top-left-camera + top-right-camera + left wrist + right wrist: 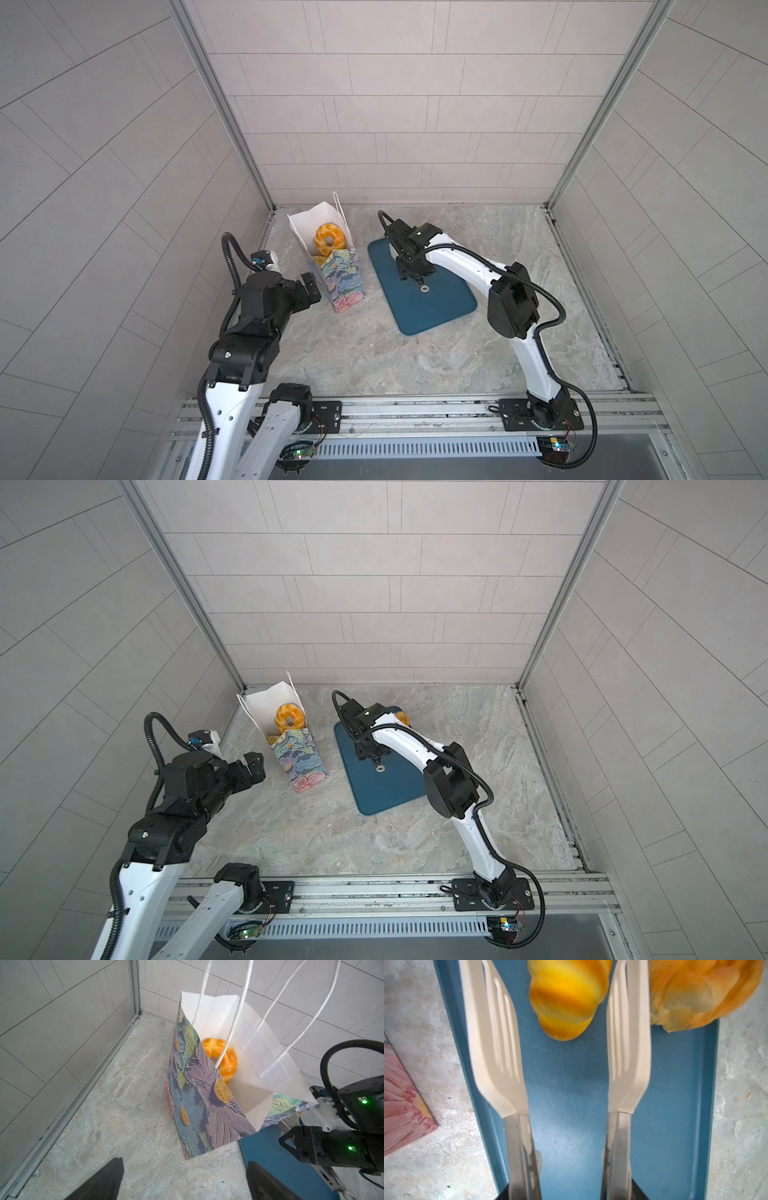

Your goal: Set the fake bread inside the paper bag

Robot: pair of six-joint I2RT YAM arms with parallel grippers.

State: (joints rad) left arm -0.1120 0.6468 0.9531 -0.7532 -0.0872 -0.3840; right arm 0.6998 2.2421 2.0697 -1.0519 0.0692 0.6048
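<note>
at the top middle of the right wrist view, a roll lay on the tray, lengthwise between parted tongs that the right gripper clasped; the left gripper gaped empty beside the bag.

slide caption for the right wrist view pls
White slotted tongs open around a striped yellow roll on the teal tray, darker orange pastry at its edge.

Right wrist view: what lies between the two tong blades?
A striped yellow roll, resting on the teal tray, sits between the blades of the tongs. Seen in the right wrist view.
</note>
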